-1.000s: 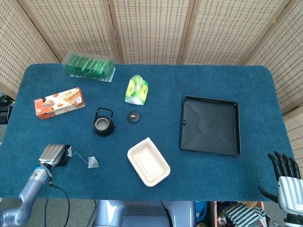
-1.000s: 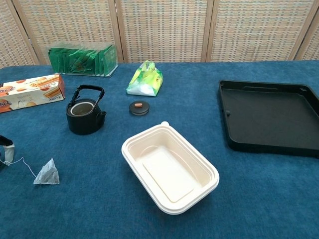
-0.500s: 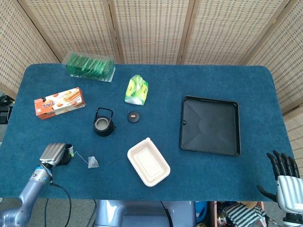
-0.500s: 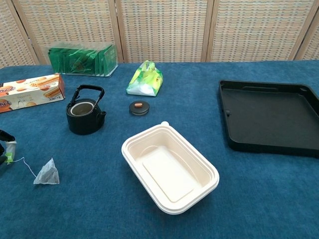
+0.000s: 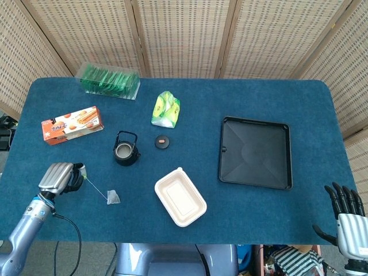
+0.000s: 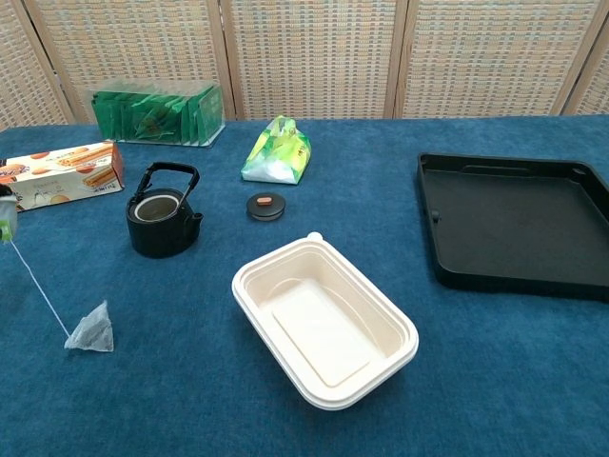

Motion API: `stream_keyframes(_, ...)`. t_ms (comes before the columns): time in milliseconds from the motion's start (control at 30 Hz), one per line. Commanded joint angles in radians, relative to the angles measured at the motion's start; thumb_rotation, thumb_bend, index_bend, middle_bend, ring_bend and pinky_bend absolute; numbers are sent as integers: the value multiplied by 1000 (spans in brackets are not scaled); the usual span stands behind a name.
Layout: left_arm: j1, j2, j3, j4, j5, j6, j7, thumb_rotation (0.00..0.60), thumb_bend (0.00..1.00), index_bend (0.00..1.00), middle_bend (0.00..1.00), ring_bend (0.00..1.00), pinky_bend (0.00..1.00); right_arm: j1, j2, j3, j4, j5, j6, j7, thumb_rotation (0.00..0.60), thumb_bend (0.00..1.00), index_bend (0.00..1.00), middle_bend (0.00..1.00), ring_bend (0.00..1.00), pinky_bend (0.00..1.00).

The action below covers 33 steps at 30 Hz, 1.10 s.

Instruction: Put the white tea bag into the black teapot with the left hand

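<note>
1. Tea bag (image 5: 113, 198), white and pyramid-shaped, lies on the blue table (image 5: 190, 236) in the head view, below and a little left of the black teapot (image 5: 126, 149). Its string (image 5: 96, 188) runs taut up and to the left to the left hand (image 5: 57, 178), so the bag sits to the lower right of that hand and apart from it.
2. In the same view the left hand's fingers are curled in, and the tag at the string's end shows at its fingertips; it holds the bag only by the string.
3. The right hand (image 5: 347, 215) hangs off the table's near right corner, fingers spread and holding nothing.
4. Also in the head view, the teapot stands open with its lid (image 5: 163, 141) lying just to its right; a white food container (image 5: 180, 197) sits near the front edge and a black tray (image 5: 255, 152) further right.
5. In the chest view the tea bag (image 6: 90, 329) rests on the cloth in front of and left of the teapot (image 6: 163, 212), its string (image 6: 40, 291) slanting up to the tag (image 6: 7, 220) at the left edge.
6. Only that tag and a sliver of the left hand show there, too little to tell how the fingers lie.
7. A biscuit box (image 6: 59, 174), a case of green sachets (image 6: 157, 114) and a green-and-yellow packet (image 6: 277, 152) stand towards the back.
</note>
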<state>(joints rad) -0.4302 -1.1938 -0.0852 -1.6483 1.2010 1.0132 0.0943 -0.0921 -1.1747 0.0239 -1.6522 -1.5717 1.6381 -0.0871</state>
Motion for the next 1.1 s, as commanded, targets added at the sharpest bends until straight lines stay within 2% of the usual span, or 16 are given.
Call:
stream_keyframes(33, 2, 37, -20, -37, 38, 38, -20, 600, 541, 676, 793, 753, 671, -1, -3, 0, 5, 0, 1, 5, 600, 16, 138, 125, 0, 46)
stream_keyframes(233, -3, 69, -48, -83, 88, 79, -64, 600, 541, 676, 793, 753, 671, -4, -10, -1, 20, 5, 2, 21, 600, 16, 137, 125, 0, 45)
stream_keyframes(567, -25, 52, -82, -100, 146, 128, -90, 600, 541, 676, 793, 753, 671, -7, -19, 0, 44, 13, 0, 47, 600, 16, 137, 125, 0, 45)
stream_keyframes(833, -71, 46, -124, -95, 123, 107, -59, 600, 541, 678, 793, 753, 671, -6, -21, -1, 48, 15, -5, 53, 600, 16, 137, 125, 0, 45)
stream_keyframes(1100, -141, 32, -190, -62, 27, 55, -24, 600, 541, 678, 793, 753, 671, -11, -23, -2, 56, 29, -10, 58, 600, 16, 137, 125, 0, 46)
